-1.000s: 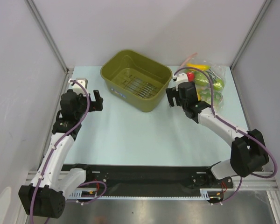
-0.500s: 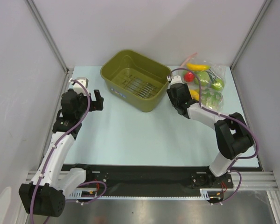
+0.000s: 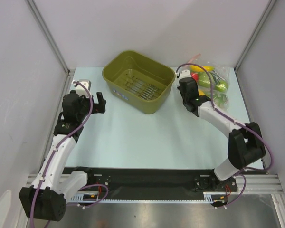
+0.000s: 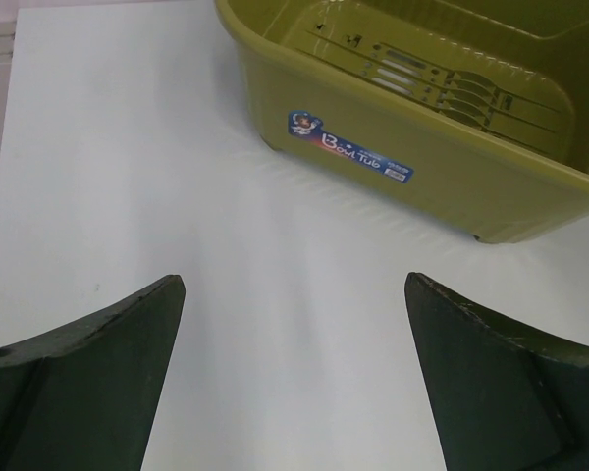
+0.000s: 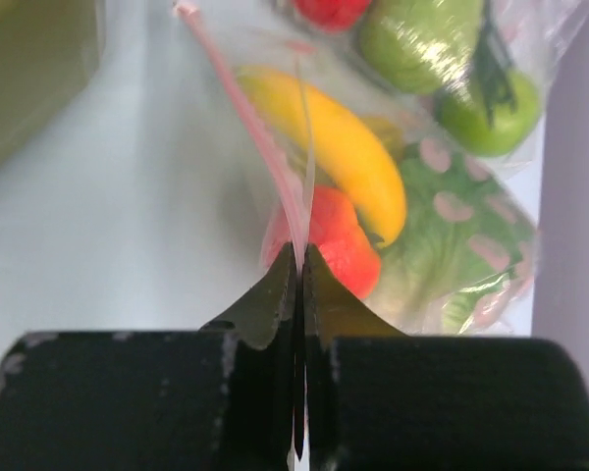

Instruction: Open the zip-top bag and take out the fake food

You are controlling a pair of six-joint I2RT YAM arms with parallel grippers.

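Note:
The zip-top bag lies at the back right of the table, clear plastic with a pink zip strip. Through it show fake food: a yellow banana, a red fruit and a leafy green cabbage. Bright green round fruits lie behind them. My right gripper is shut on the pink zip strip, which runs up out of the closed fingertips. My left gripper hangs open over bare table, left of the tub, with nothing between its fingers.
An olive-green tub stands at the back centre, its labelled wall just ahead of the left gripper. Side walls close in the table on the left and right; the bag lies near the right wall.
The right gripper has moved toward the bag and shut on its pink zip strip. The left arm has stayed still and open.

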